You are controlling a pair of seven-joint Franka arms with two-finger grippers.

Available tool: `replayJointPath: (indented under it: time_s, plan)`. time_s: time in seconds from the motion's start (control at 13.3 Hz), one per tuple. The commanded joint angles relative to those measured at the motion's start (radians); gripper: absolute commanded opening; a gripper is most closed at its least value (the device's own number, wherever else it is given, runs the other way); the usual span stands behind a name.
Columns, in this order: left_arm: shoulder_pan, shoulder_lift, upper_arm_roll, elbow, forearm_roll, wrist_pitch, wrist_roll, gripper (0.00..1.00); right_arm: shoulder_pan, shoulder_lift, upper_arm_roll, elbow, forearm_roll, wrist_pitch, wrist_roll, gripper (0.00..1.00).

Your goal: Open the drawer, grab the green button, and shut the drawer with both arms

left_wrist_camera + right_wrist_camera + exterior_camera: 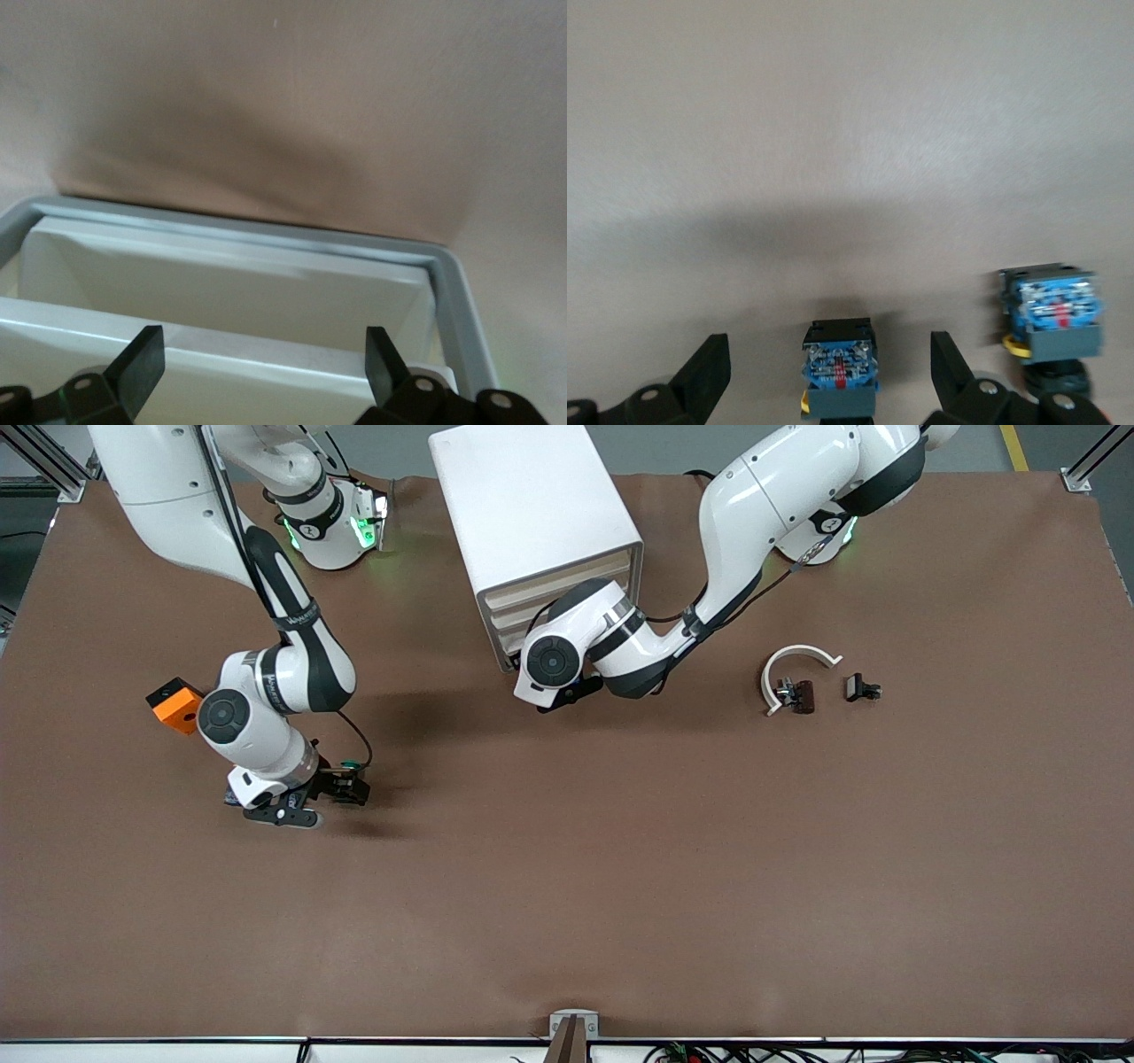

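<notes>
My right gripper [350, 786] is low over the table toward the right arm's end, with a green cap of the button [352, 763] showing at its tip. In the right wrist view the right gripper [830, 354] is open. The button [840, 372], blue base and black body, stands on the table between the fingers and touches neither. My left gripper [567, 693] is at the front of the white cabinet [532, 505], and the arm hides the drawer there. In the left wrist view the left gripper [264, 350] is open in front of the cabinet's white drawer fronts.
A second button [1052, 319] with a blue base stands beside the first. An orange block [177, 705] lies by the right arm's elbow. Toward the left arm's end lie a white curved piece [797, 664], a dark part [800, 696] and a small black part [861, 688].
</notes>
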Motion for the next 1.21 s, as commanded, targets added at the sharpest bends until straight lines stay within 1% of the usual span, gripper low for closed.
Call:
replayJointPath:
  time_s: [0.0, 0.23, 0.38, 0.53, 0.6, 0.75, 0.83, 0.98, 1.06, 1.13]
  plan:
    - [0.010, 0.018, -0.019, 0.000, -0.024, -0.020, -0.011, 1.00, -0.076, -0.091, 0.012, 0.048, 0.006, -0.172, -0.054, 1.00]
    - [0.010, 0.018, -0.018, 0.003, -0.024, -0.020, -0.008, 1.00, -0.174, -0.137, 0.012, 0.114, 0.006, -0.364, -0.179, 1.00]
    - [0.013, 0.017, -0.015, 0.009, -0.024, -0.020, 0.003, 1.00, -0.207, -0.184, 0.010, 0.124, 0.005, -0.425, -0.235, 1.00]
    - [0.045, 0.006, -0.013, 0.020, -0.021, -0.020, -0.007, 1.00, -0.239, -0.223, 0.010, 0.168, -0.035, -0.523, -0.247, 1.00]
    - [0.053, 0.003, -0.010, 0.041, -0.009, -0.020, -0.003, 1.00, -0.242, -0.229, 0.012, 0.232, -0.068, -0.624, -0.247, 1.00]
    - [0.109, -0.003, 0.008, 0.066, -0.007, -0.020, 0.005, 1.00, -0.253, -0.225, 0.010, 0.363, -0.089, -0.787, -0.247, 1.00]
    - [0.161, -0.014, 0.007, 0.080, -0.006, -0.020, 0.032, 1.00, -0.258, -0.225, 0.010, 0.418, -0.092, -0.844, -0.241, 1.00]
    - [0.258, -0.069, 0.002, 0.086, 0.001, -0.020, 0.081, 1.00, -0.270, -0.218, 0.010, 0.530, -0.099, -0.930, -0.240, 1.00]
    - [0.304, -0.112, 0.001, 0.086, 0.007, -0.020, 0.100, 1.00, -0.282, -0.217, 0.012, 0.591, -0.107, -0.961, -0.240, 1.00]
    - [0.338, -0.150, 0.002, 0.084, 0.008, -0.020, 0.117, 1.00, -0.284, -0.217, 0.012, 0.622, -0.109, -0.987, -0.237, 1.00]
